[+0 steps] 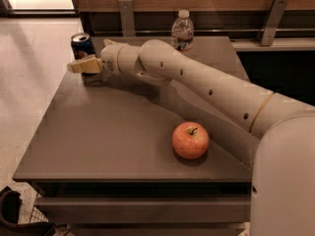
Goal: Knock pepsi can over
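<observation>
The pepsi can [81, 45] is dark blue with a silver top and stands upright at the far left corner of the grey table [98, 132]. My gripper [78, 66] reaches in from the right at the end of the long cream arm. It sits right in front of the can's lower half, touching it or nearly so, and hides that part.
A clear plastic water bottle [182, 30] stands at the table's far edge, right of the can. A red apple [190, 140] lies near the front right. The table's left edge drops to a light floor. A wooden wall with metal brackets runs behind.
</observation>
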Tool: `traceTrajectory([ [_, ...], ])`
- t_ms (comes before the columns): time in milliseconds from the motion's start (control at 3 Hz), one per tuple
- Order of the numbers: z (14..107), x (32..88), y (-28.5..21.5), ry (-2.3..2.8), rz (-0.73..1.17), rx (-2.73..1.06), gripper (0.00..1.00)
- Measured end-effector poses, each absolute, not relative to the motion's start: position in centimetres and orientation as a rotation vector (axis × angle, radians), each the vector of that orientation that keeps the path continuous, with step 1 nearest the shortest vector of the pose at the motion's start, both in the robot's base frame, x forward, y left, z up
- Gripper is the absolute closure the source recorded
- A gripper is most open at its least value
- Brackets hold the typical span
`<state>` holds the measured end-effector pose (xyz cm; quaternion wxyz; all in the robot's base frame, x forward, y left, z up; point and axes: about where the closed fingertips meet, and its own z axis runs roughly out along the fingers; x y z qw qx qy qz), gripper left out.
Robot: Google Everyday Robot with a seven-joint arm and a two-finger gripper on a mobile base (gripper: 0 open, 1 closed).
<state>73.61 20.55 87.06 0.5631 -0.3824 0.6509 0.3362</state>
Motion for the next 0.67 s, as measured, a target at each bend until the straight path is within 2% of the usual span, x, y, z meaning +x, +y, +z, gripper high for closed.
traceTrajectory([
  [667, 87.08, 73.69, 21.08, 1.525, 0.802, -0.905, 0.61],
])
